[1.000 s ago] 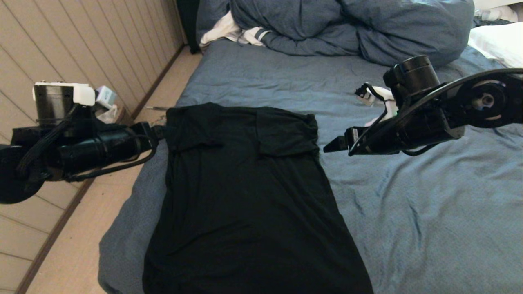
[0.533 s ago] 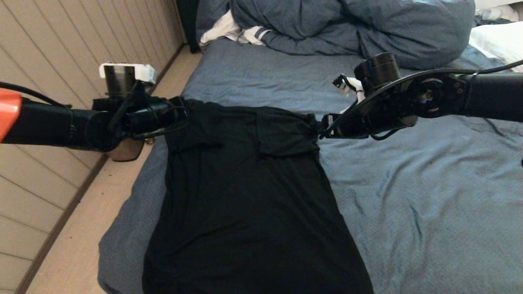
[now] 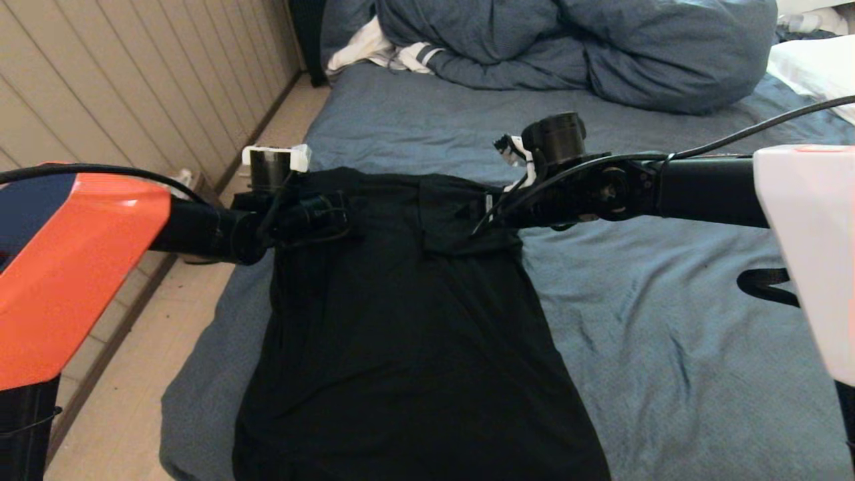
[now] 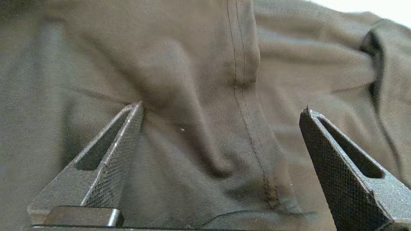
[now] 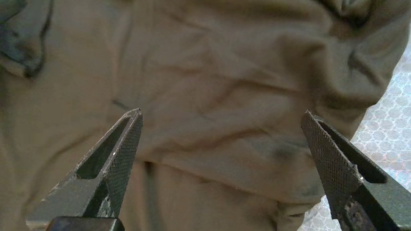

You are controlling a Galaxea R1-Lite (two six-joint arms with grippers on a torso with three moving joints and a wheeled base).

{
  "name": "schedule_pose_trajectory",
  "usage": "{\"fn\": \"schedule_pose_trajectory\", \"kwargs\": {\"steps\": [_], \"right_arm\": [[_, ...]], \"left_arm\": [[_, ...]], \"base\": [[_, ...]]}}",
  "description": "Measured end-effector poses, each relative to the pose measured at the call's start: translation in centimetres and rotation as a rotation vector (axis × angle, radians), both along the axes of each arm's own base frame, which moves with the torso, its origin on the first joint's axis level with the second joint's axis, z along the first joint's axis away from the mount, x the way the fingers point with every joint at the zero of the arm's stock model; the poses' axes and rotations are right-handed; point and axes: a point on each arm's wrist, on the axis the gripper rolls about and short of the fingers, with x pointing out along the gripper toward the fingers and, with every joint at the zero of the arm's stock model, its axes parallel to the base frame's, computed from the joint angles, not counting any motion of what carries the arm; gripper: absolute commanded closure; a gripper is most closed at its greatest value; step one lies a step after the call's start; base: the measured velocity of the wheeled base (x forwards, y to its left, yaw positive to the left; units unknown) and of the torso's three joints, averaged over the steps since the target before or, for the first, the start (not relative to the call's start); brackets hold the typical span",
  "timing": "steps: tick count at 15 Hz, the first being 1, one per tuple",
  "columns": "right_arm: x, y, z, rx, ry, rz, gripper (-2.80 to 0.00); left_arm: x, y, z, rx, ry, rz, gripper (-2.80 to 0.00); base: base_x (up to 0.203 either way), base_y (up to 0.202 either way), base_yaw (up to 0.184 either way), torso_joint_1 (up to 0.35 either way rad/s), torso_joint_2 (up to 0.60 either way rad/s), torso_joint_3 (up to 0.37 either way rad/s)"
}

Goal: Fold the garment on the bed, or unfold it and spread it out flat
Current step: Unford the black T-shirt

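Observation:
The black T-shirt (image 3: 401, 321) lies plain side up on the slate-blue bed (image 3: 668, 321), both sleeves folded inward into a long panel. My left gripper (image 3: 344, 217) hovers over the shirt's far left corner, jaws wide open. In the left wrist view the left gripper (image 4: 221, 109) straddles a stitched seam of the shirt (image 4: 244, 128). My right gripper (image 3: 477, 217) hangs over the folded right sleeve near the far right corner, also open. The right wrist view has the right gripper (image 5: 221, 112) above the sleeve's folded edge (image 5: 224, 160), with bed sheet (image 5: 385, 134) beside it.
A bunched blue duvet (image 3: 568, 47) and a white striped cloth (image 3: 381, 50) lie at the bed's far end. A white pillow (image 3: 815, 67) sits far right. The wood-panelled wall (image 3: 133, 100) and floor strip (image 3: 133, 401) run along the bed's left edge.
Both arms have reached forward and inward. The left gripper moved from beside the bed onto the shirt's far left corner; the right moved from right of the shirt onto its folded sleeve.

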Motion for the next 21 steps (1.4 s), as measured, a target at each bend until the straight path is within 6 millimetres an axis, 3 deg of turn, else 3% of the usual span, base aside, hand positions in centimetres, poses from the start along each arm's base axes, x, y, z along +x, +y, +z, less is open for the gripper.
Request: {"fn": "schedule_pose_trajectory", "kwargs": {"steps": [4, 5, 11, 15, 18, 21], "right_arm": [[0.2, 0.2, -0.4, -0.004, 0.006, 0.003, -2.8], [0.2, 0.2, -0.5, -0.006, 0.009, 0.002, -2.8], [0.2, 0.2, -0.7, -0.008, 0.015, 0.003, -2.8], [0.2, 0.2, -0.8, -0.01, 0.017, 0.001, -2.8], [0.2, 0.2, -0.9, -0.012, 0.021, 0.001, -2.8], [0.1, 0.5, -0.9, -0.014, 0.022, 0.008, -2.8]], "left_arm": [[0.8, -0.2, -1.1, 0.044, -0.001, 0.011, -2.8], [0.9, -0.2, -1.3, 0.059, -0.004, 0.03, 0.0], [1.2, -0.2, -1.5, 0.089, -0.012, 0.045, 0.0], [0.9, 0.6, -0.1, 0.072, -0.038, 0.063, 0.0], [1.1, 3.8, 2.3, 0.049, -0.098, 0.136, 0.0], [1.3, 7.6, 3.0, 0.037, -0.109, 0.214, 0.0]], "base": [[0.0, 0.0, 0.0, 0.0, 0.0, 0.0], [0.0, 0.0, 0.0, 0.0, 0.0, 0.0], [0.0, 0.0, 0.0, 0.0, 0.0, 0.0], [0.0, 0.0, 0.0, 0.0, 0.0, 0.0], [0.0, 0.0, 0.0, 0.0, 0.0, 0.0], [0.0, 0.0, 0.0, 0.0, 0.0, 0.0]]}}
